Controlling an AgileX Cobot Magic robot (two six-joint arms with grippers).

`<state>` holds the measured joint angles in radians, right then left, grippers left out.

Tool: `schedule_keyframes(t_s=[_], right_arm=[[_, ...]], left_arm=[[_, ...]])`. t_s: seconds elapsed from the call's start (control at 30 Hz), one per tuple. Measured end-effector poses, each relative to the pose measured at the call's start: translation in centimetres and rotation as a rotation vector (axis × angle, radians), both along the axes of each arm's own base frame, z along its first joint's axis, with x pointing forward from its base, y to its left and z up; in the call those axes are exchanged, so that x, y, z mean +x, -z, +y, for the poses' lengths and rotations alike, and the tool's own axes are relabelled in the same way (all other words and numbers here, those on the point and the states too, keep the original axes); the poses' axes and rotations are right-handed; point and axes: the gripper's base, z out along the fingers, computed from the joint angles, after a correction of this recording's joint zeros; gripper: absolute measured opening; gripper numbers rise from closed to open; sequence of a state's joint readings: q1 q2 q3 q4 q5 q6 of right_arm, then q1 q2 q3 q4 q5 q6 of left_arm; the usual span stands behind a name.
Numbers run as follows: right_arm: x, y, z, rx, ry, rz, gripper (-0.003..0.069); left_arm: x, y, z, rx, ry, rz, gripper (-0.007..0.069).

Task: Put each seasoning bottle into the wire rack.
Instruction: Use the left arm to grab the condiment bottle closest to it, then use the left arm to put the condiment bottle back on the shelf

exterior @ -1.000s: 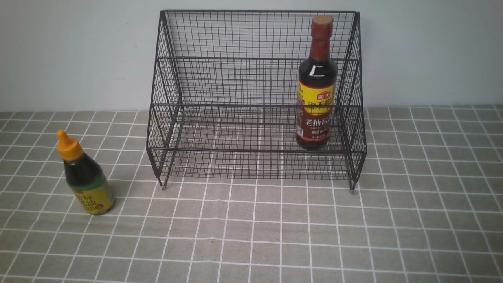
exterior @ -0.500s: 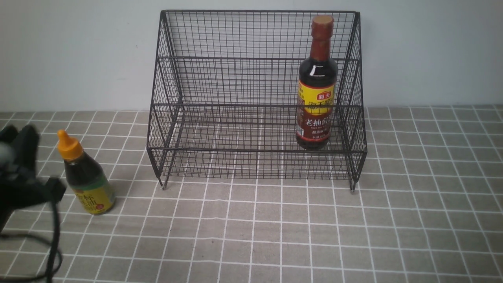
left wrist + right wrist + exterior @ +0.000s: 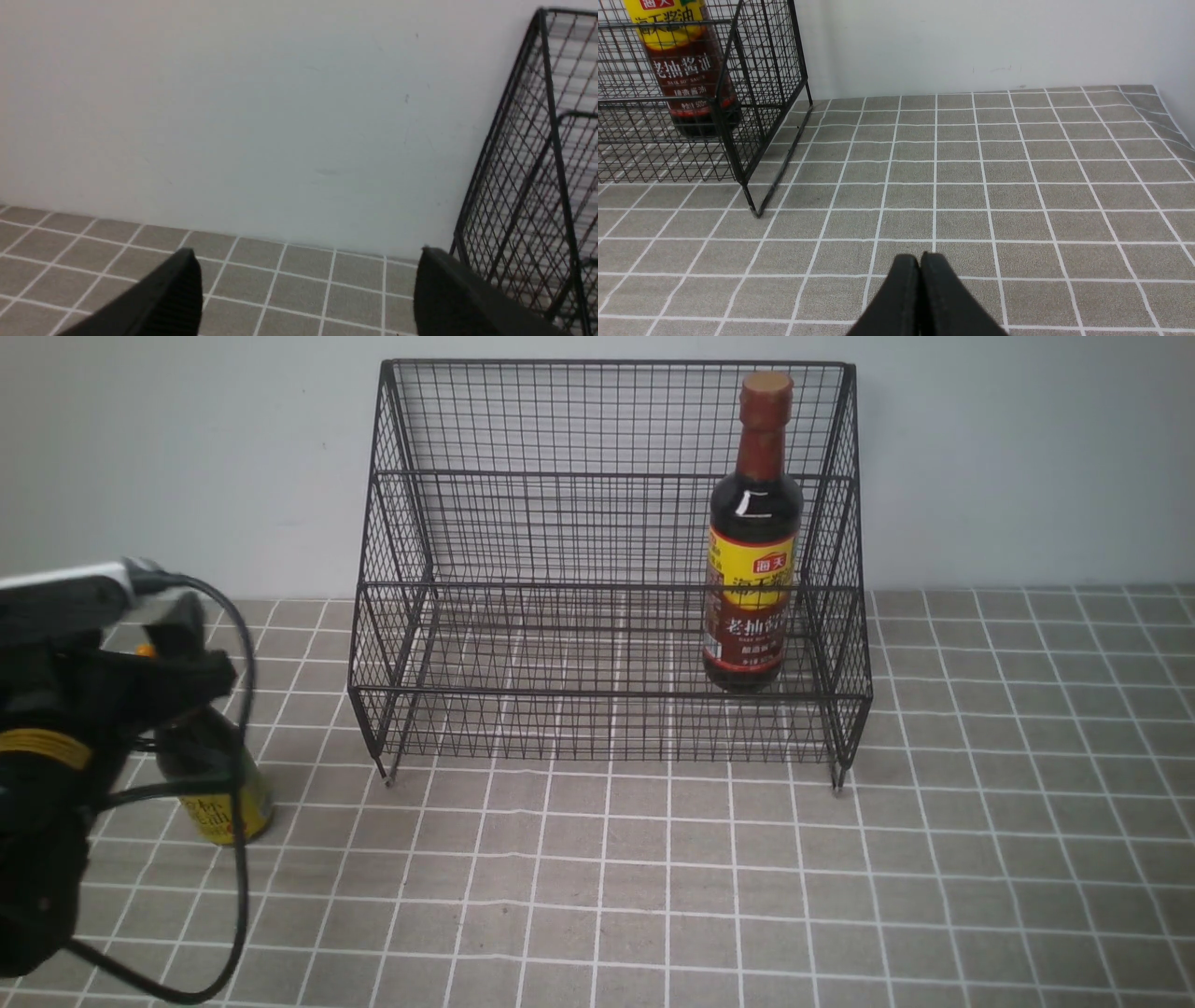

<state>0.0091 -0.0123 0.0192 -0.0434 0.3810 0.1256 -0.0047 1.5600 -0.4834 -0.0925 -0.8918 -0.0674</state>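
left claw (image 3: 191, 653) masking squat bottle (image 3: 229, 812), tall bottle (image 3: 752, 569) in wire rack (image 3: 597, 692)

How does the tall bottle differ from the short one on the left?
The tall bottle stands inside the wire rack; the short bottle stands outside it on the tablecloth. The tall bottle has a long neck and a yellow-and-red label; the short bottle is squat, with a yellow label. Both are upright and hold dark liquid.
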Motion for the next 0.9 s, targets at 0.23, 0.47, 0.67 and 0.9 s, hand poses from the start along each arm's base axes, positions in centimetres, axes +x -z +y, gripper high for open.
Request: schedule_keyframes(t_s=[0.23,0.47,0.67,0.9], right_arm=[[0.0,0.0,0.0,-0.004,-0.001,0.0,-0.0014],[0.0,0.0,0.0,-0.007,-0.001,0.0,-0.0014],[0.0,0.0,0.0,-0.007,-0.001,0.0,-0.0014],[0.0,0.0,0.0,-0.007,-0.001,0.0,-0.0014]], left_arm=[[1.0,3.2,0.0,0.007,0.006,0.093,0.0515],[0.9,3.2,-0.2,0.014,0.025,0.112,0.0275],[0.5,-0.1,-0.8,0.015,0.086,0.093,0.0276],[-0.6,-7.4,-1.4,0.124,0.171,0.019,0.0276]])
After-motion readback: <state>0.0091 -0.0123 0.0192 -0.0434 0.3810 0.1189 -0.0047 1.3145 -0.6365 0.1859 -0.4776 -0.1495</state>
